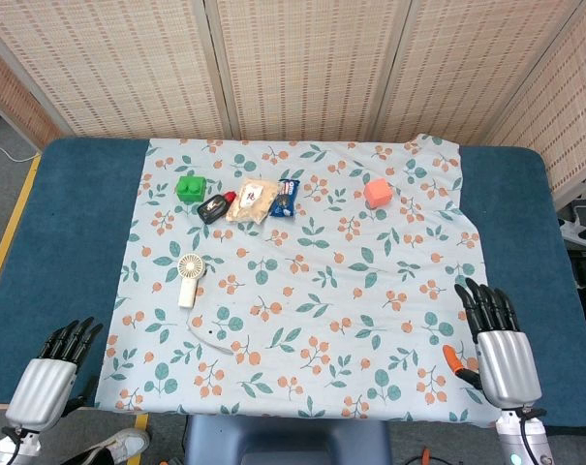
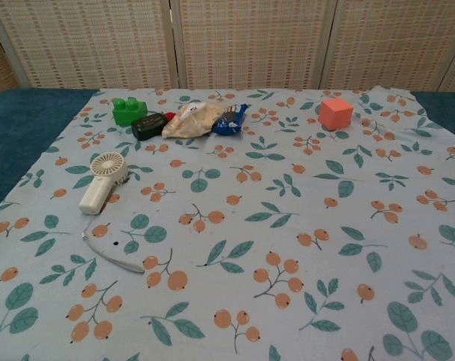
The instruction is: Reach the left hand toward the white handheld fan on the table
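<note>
From the head view, the white handheld fan (image 1: 189, 277) lies flat on the floral cloth (image 1: 370, 320), left of centre, round head away from the robot. The left hand (image 1: 50, 373) rests at the near-left table edge, fingers extended, holding nothing; the right hand (image 1: 501, 344) likewise at near right. The chest view shows neither hand, but reveals the fan's ribbed grille (image 2: 109, 166) and its thin looped strap (image 2: 110, 256). Behind sit a studded green block (image 2: 128, 110) and a pink cube (image 2: 335, 113).

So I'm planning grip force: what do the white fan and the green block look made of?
The white fan looks like smooth matte hard plastic, with a moulded grille. The green block seems glossy rigid plastic, with studs on top. Neither can be confirmed by sight alone.
</note>
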Robot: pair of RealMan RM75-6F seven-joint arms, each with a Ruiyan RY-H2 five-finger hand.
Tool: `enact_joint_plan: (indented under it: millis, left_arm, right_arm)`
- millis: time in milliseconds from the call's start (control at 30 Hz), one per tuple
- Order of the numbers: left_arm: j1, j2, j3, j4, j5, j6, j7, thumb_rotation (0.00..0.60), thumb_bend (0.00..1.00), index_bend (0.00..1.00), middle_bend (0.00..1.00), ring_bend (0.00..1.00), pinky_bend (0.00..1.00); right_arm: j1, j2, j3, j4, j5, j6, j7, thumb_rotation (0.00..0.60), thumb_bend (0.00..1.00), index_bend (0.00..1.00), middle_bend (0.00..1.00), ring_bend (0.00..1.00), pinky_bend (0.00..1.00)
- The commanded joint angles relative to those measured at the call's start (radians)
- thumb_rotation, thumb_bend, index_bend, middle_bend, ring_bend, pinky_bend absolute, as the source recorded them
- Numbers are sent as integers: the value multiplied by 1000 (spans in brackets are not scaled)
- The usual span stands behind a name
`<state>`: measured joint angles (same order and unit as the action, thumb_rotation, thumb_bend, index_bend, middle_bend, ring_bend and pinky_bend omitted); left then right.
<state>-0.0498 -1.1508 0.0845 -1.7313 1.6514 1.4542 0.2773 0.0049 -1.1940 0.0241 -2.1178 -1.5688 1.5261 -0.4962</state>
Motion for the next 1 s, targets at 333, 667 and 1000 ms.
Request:
enact_joint_plan:
  millis: [333,667,1000]
  left_arm:
    - [-116,-148,-39,128,85,-100,-11,600,520,0,337,280,503]
    - [-313,-326,-160,252,-121,-415,85,600,798,0,890,808,993]
    - [-380,-451,-215,419,-227,-451,135,600,899,0,969,873,1000]
  right_arm:
    - [4,-8,5,8,21,-8,-7,600,185,0,0,0,0]
    - [9,-11,12,19,44,-13,-4,600,185,0,0,0,0]
    - [8,-4,10,18,37,-6,1,600,185,0,0,0,0]
